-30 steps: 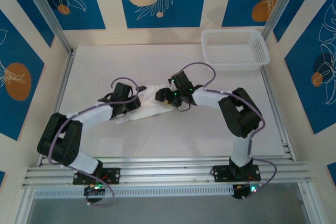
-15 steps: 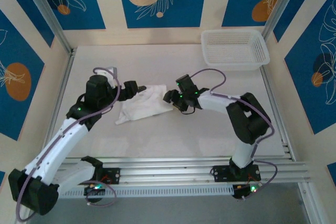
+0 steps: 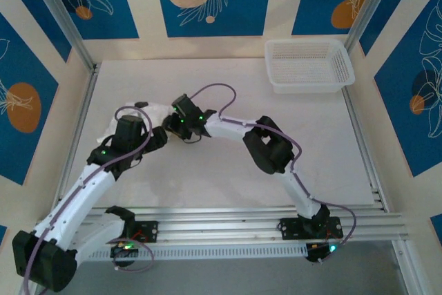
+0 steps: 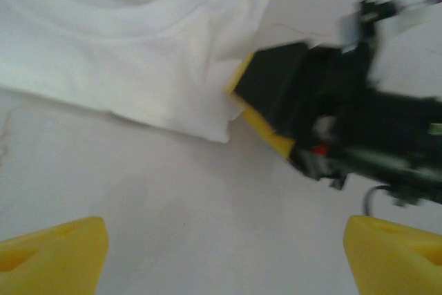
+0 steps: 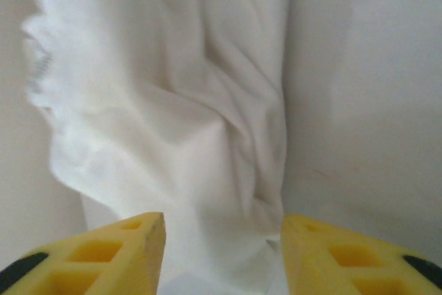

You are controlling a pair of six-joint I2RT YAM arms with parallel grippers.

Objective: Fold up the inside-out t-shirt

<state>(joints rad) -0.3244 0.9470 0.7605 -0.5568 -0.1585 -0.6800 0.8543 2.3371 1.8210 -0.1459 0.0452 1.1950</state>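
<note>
Counter (image 3: 228, 177): pale and flat, with both arms reaching in from its near edge towards its left half.
Inside-out t-shirt (image 3: 156, 110): a white, wrinkled bundle on the left part of the counter, largely covered from above by the two wrists. In the left wrist view (image 4: 124, 46) it lies flat at upper left, and a second layer shows along its edge.
Left gripper (image 3: 160, 136): it sits just near-side of the shirt, pointing towards the right arm's wrist. In its own camera (image 4: 224, 253) the yellow fingertips (image 4: 55, 253) sit at the two bottom corners, so the jaws are spread wide with bare counter between them and no cloth touched.
Right gripper (image 3: 173, 124): its arm stretches far across to the left, and it meets the shirt's right-hand corner, close to the left gripper. In the left wrist view (image 4: 252, 105) the cloth's corner runs in between its yellow fingers. In its own camera (image 5: 222, 240) the jaws are narrowed, and the shirt (image 5: 173, 101) gathers down into the gap and fills it, but they are not gripping the cloth.
Mesh basket (image 3: 307, 88): white plastic, at the far right corner of the counter, well apart from the shirt and both grippers.
</note>
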